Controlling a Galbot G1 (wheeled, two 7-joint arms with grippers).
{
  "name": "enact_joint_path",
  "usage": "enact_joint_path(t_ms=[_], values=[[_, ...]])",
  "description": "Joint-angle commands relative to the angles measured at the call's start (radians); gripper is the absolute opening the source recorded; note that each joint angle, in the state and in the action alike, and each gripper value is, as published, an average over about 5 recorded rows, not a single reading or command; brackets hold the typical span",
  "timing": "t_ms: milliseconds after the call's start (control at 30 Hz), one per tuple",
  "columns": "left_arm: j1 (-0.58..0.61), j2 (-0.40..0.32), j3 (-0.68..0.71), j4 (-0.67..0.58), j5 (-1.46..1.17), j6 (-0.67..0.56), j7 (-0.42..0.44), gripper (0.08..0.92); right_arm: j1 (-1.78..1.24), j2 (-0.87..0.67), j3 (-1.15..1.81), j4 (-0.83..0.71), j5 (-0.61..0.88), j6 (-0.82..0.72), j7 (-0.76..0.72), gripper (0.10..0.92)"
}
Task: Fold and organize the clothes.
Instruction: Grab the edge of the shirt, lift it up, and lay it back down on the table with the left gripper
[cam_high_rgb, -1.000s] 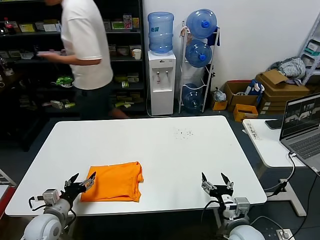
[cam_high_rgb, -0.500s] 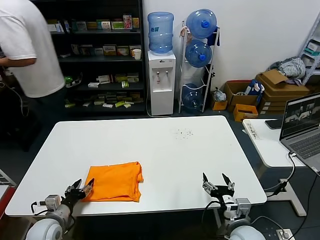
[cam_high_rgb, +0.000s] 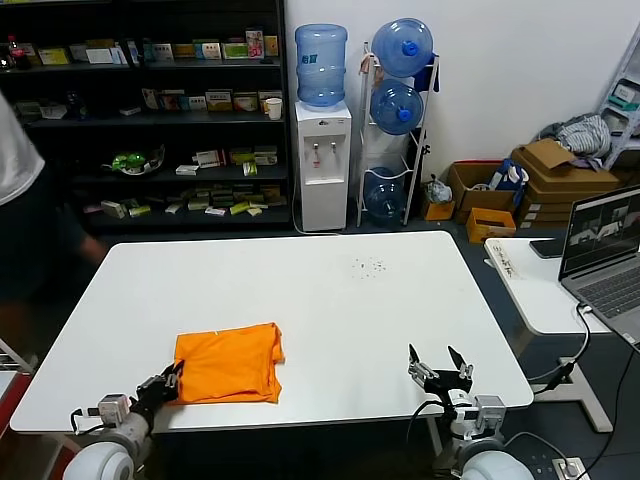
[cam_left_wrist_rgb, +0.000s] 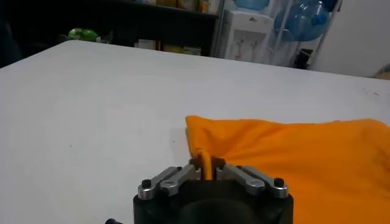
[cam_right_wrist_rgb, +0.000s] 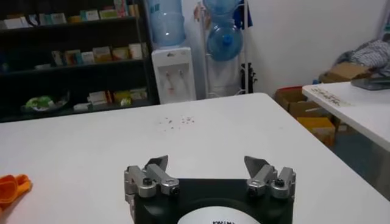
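Shirt: orange shirt (cam_high_rgb: 228, 362) lies folded into a rough square on the white table (cam_high_rgb: 330, 300), near-left part, close to the near edge.
L hand: left hand (cam_left_wrist_rgb: 207, 167) sits at the shirt's near-left corner, fingers clenched on a small pinch of the orange hem; wrist view shows fabric bunched between the tips.
R hand: right hand (cam_high_rgb: 437, 371) parked at near-right table edge, well apart from the shirt, fingers spread, holding nothing.
Step (judged): prob. starting to lift the folded shirt by that corner.
How to do it well: lift slow & steady, pinch kept firm, so the corner doesn't slide out; let go only once cloth lies flat.
Risk: thin pinch may slip or lift only the top layer.
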Motion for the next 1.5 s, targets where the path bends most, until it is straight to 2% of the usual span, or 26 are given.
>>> enact_joint_path(t_ms=[33,100,233,367,467,667,767,900,1033,1167,1233,1300,1400,1500], values=[[0.036,-0.025,-0.005,-0.150,0.081,-0.031,-0.028,0.166,0.002,0.001,0.002,-0.006,0.001,0.003,0.001,0.823],[0.055,-0.034,-0.011,-0.235,0.122,-0.033,-0.042,0.134,0.003,0.000,0.003,-0.010,0.003,0.006,0.001,0.823],[0.089,-0.038,-0.029,-0.398,0.176,-0.002,-0.083,0.127,0.014,-0.001,0.001,-0.022,0.009,0.020,-0.006,0.823],[0.099,0.005,-0.081,-0.469,0.180,0.044,-0.122,0.127,0.030,-0.010,-0.001,-0.030,0.007,0.041,-0.036,0.823],[0.091,0.067,-0.153,-0.394,0.159,0.039,-0.114,0.127,0.041,-0.019,-0.001,-0.031,-0.013,0.053,-0.059,0.823],[0.054,0.208,-0.296,-0.041,0.143,-0.036,-0.037,0.127,0.051,-0.026,0.029,-0.039,-0.040,0.107,-0.093,0.823],[0.049,0.276,-0.345,0.065,0.125,-0.063,-0.006,0.127,0.041,-0.028,0.052,-0.042,-0.048,0.129,-0.110,0.823],[0.063,0.336,-0.389,0.086,0.107,-0.064,0.013,0.127,0.017,-0.031,0.086,-0.045,-0.059,0.141,-0.106,0.823],[0.075,0.401,-0.374,0.077,0.114,-0.056,0.017,0.127,-0.009,-0.029,0.115,-0.043,-0.068,0.159,-0.090,0.823],[0.098,0.444,-0.294,-0.047,0.038,-0.016,-0.012,0.127,-0.040,-0.018,0.147,-0.037,-0.079,0.172,-0.085,0.823],[0.074,0.417,-0.200,-0.166,-0.038,0.026,-0.058,0.127,-0.052,-0.010,0.157,-0.037,-0.089,0.179,-0.085,0.823],[0.009,0.365,-0.049,-0.280,-0.127,0.070,-0.137,0.127,-0.062,-0.004,0.162,-0.036,-0.099,0.183,-0.084,0.823],[-0.137,0.236,0.238,-0.395,-0.283,0.124,-0.308,0.127,-0.070,0.001,0.163,-0.027,-0.115,0.181,-0.082,0.823],[-0.291,0.067,0.470,-0.423,-0.389,0.144,-0.439,0.127,-0.064,0.004,0.161,-0.014,-0.126,0.176,-0.081,0.823]])
